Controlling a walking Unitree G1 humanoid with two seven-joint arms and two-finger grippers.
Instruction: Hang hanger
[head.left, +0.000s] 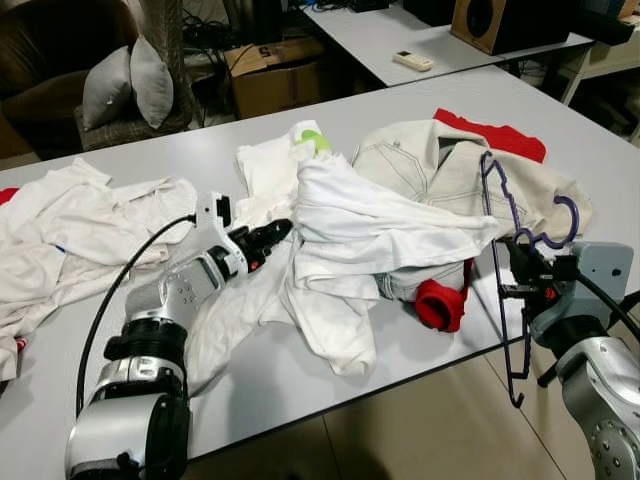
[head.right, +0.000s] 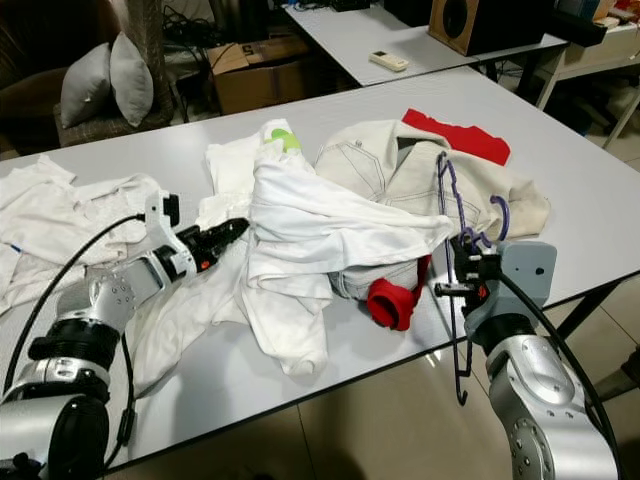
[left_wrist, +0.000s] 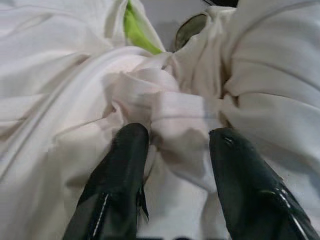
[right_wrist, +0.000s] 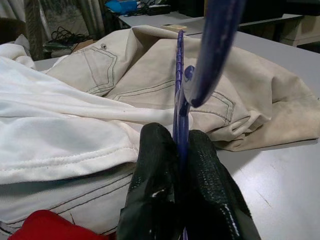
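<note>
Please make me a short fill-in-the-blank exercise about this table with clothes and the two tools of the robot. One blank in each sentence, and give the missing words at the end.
1. The right tool is shut on a ______ hanger.
2. The left tool is open, its fingers on either side of a fold of ______ cloth.
3. A red cuff lies near the table's ______ edge.
4. Two grey ______ rest on the chair behind the table.

Missing words: purple; white; front; cushions
</note>
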